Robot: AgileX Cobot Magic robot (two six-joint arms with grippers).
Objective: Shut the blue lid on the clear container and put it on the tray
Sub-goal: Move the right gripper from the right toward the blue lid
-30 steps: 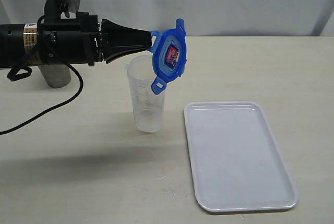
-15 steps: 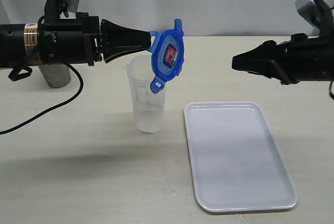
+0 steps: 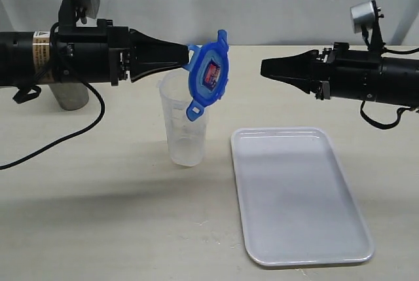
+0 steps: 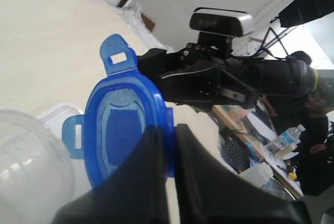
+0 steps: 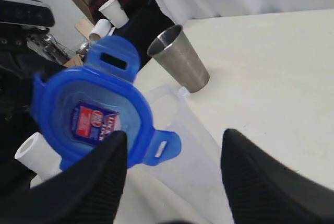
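lid point(image 3: 208, 74): near upright, above container point(image 3: 184, 130) rim
L fingers point(image 3: 160, 48): clamped on lid's edge
R fingers point(image 3: 288, 66): apart, facing lid, clear gap btwn

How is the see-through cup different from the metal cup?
The clear container is see-through plastic; the steel cup is grey, shiny metal. The clear container stands beside the tray, beneath the blue lid; the steel cup stands farther back, partly behind the left arm. Both stand upright and open.

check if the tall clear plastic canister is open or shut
Open. The tall clear plastic canister stands upright, its mouth uncovered; the left tool holds the bright blue plastic lid on edge above its rim.
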